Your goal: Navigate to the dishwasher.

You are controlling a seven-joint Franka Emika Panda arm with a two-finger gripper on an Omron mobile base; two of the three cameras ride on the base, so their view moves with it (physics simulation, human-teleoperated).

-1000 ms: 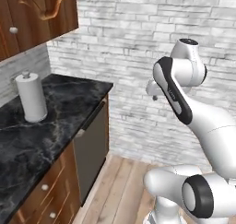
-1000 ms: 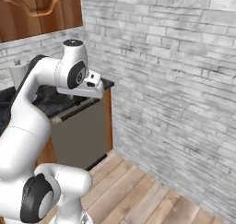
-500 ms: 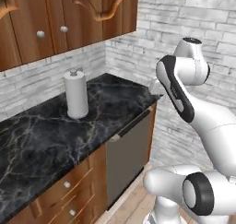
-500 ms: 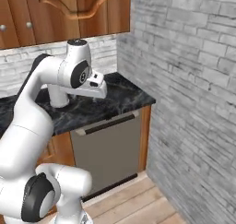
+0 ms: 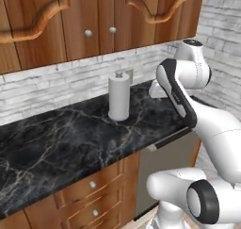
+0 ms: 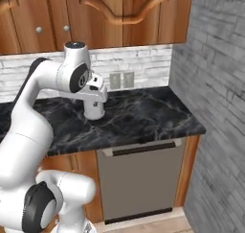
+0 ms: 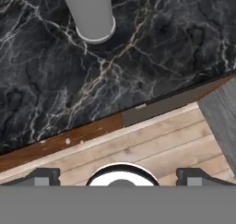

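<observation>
Now nearly squared up: dishwasher (image 6: 139, 184) low and ahead of the gripper (image 7: 118, 174), below it under the black counter (image 6: 143, 117) edge, bar handle running crosswise, paper towel roll (image 5: 118, 96) further ahead on top; fingers (image 7: 44, 177) spread wide, holding nothing.

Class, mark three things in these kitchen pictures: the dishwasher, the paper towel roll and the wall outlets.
dishwasher (image 6: 139, 184), right base view, middle of its grey front panel.
paper towel roll (image 5: 118, 97), left base view, side of the roll.
wall outlets (image 6: 121, 80), right base view, between the two plates.
</observation>
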